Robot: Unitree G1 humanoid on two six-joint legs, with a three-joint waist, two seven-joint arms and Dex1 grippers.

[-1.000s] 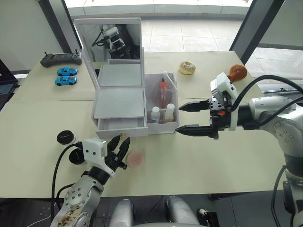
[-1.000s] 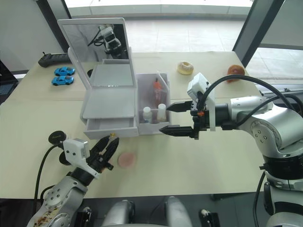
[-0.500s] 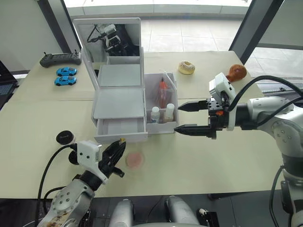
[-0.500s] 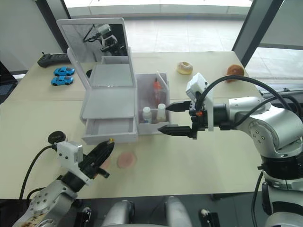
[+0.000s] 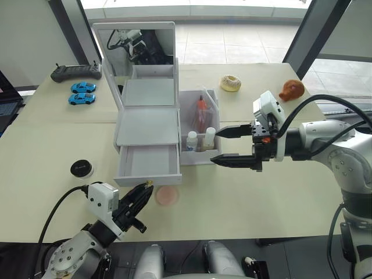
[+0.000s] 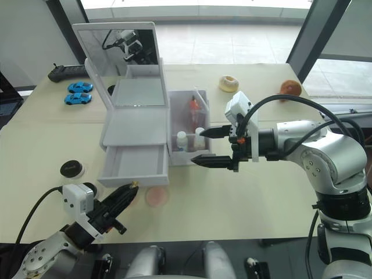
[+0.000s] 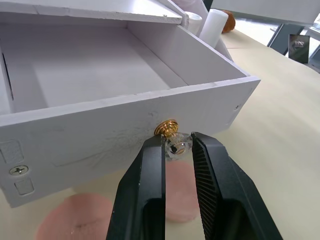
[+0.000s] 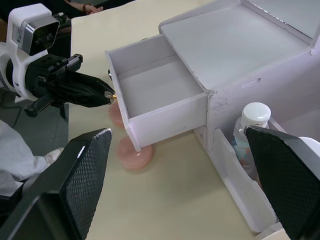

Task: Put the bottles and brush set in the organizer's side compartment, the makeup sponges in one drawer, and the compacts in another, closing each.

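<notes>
The white organizer point(image 5: 145, 125) with its mirror stands mid-table. Its lower drawer point(image 5: 148, 163) is pulled out and empty. My left gripper point(image 5: 145, 189) is shut on the drawer's gold knob point(image 7: 172, 137). Two pink makeup sponges point(image 7: 75, 225) point(image 8: 135, 152) lie on the table just in front of the drawer. The bottles point(image 5: 191, 139) point(image 5: 209, 136) and the brush set point(image 5: 200, 107) stand in the side compartment point(image 5: 197, 157). Two black compacts lie to the left of the drawer. My right gripper point(image 5: 216, 147) hovers open just right of the side compartment.
At the back left are two blue toy cars point(image 5: 75, 93) and a black controller point(image 5: 75, 71). A donut point(image 5: 230, 83) and a brown pastry point(image 5: 290, 89) lie at the back right. The table's front edge runs close behind my left gripper.
My left gripper closed on the gold knob and pulled the lower drawer out toward the table's front edge. The right gripper has barely moved.
</notes>
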